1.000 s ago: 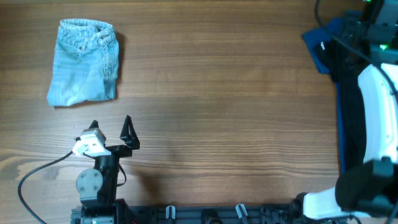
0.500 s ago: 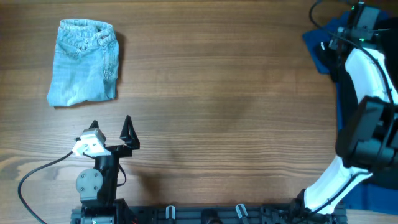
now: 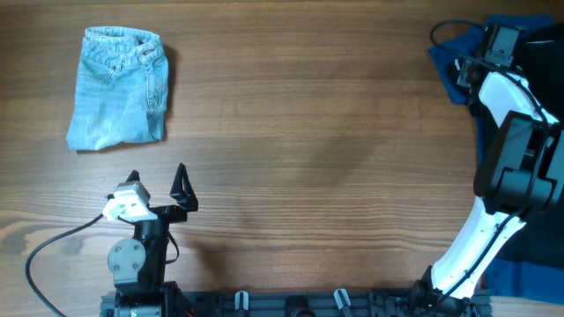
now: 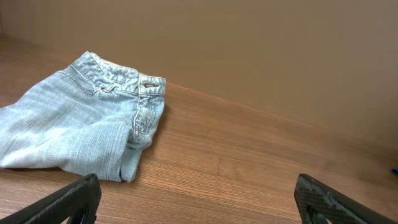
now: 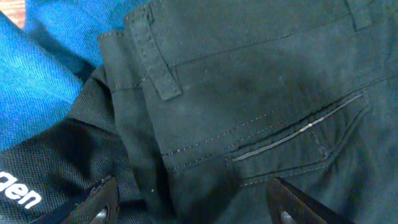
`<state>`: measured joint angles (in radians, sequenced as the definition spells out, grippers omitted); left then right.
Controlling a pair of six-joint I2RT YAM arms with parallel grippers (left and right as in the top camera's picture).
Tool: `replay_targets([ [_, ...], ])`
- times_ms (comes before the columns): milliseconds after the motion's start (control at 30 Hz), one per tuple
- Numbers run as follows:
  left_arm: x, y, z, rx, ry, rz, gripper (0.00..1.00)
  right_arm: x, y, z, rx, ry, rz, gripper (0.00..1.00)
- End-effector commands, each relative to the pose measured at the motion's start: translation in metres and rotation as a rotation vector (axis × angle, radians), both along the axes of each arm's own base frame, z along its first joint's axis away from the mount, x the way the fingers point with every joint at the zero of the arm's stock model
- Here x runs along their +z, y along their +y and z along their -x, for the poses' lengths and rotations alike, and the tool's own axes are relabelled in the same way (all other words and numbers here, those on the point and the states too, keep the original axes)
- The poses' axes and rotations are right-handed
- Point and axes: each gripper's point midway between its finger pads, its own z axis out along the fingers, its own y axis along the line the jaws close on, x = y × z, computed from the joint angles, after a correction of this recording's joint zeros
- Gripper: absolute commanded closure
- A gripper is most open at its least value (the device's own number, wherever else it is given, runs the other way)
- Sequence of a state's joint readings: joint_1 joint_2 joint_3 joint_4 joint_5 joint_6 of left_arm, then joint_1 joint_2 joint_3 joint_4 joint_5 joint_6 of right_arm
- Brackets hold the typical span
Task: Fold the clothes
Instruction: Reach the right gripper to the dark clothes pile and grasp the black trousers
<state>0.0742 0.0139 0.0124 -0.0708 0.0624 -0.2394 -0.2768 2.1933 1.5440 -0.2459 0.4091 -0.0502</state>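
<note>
Left gripper (image 3: 157,176) jaws fully spread, holding nothing, near folded light-blue denim garment (image 3: 119,92) on wooden table (image 3: 308,132), right gripper (image 5: 196,205) jaws wide apart over black matte fabric garment (image 5: 249,93), contact unclear

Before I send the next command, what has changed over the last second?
The right arm reached further over the pile of clothes in the far right corner: its elbow moved up the right edge of the table and its wrist shifted slightly left. Its jaws hang open above the black shorts; nothing was taken hold of. The left arm, jaws open, and the jeans stayed put.
</note>
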Motion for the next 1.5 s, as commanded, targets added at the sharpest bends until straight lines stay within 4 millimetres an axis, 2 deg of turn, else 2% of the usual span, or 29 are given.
replay_targets([
  [0, -0.002, -0.001, 0.000, -0.005, 0.000, 0.009, 0.00, 0.001, -0.005, -0.002, -0.014, -0.008, 0.016, 0.25],
  [233, -0.002, -0.001, 0.000, -0.005, -0.001, 0.009, 0.00, -0.015, -0.007, -0.001, -0.016, 0.013, 0.012, 0.28],
  [333, -0.002, -0.001, 0.000, -0.005, 0.000, 0.009, 0.00, -0.014, -0.008, -0.001, -0.019, 0.010, 0.012, 0.37],
  [433, -0.002, -0.001, 0.000, -0.005, -0.001, 0.009, 0.00, -0.015, -0.010, 0.001, -0.022, 0.012, 0.012, 0.40],
  [533, -0.002, -0.001, 0.000, -0.005, 0.000, 0.009, 0.00, -0.014, -0.015, 0.002, -0.032, 0.006, 0.014, 0.60],
  [600, -0.002, -0.001, 0.000, -0.005, -0.001, 0.009, 0.00, -0.012, -0.018, 0.001, -0.036, -0.005, 0.017, 0.62],
  [700, -0.002, -0.001, 0.000, -0.005, 0.000, 0.009, 0.00, -0.011, -0.020, 0.000, -0.029, -0.006, 0.025, 0.62],
  [733, -0.002, -0.001, 0.000, -0.005, -0.001, 0.009, 0.00, -0.012, -0.018, -0.001, -0.019, -0.005, 0.019, 0.43],
  [767, -0.002, -0.001, 0.000, -0.005, 0.000, 0.009, 0.00, -0.013, -0.015, -0.003, -0.003, -0.009, 0.001, 0.38],
  [967, -0.002, -0.001, 0.000, -0.005, 0.000, 0.009, 0.00, -0.022, 0.014, -0.017, 0.120, -0.046, -0.144, 0.37],
  [1133, -0.002, -0.001, 0.000, -0.005, -0.001, 0.009, 0.00, -0.026, 0.012, -0.013, 0.118, -0.035, -0.140, 0.39],
  [1300, -0.002, -0.001, 0.000, -0.005, -0.001, 0.009, 0.00, -0.031, 0.004, -0.007, 0.097, -0.022, -0.134, 0.47],
  [1400, -0.002, -0.001, 0.000, -0.005, -0.001, 0.009, 0.00, -0.038, -0.002, -0.003, 0.081, -0.011, -0.134, 0.46],
  [1467, -0.002, -0.001, 0.000, -0.005, 0.000, 0.009, 0.00, -0.045, -0.005, -0.001, 0.074, 0.000, -0.138, 0.41],
])
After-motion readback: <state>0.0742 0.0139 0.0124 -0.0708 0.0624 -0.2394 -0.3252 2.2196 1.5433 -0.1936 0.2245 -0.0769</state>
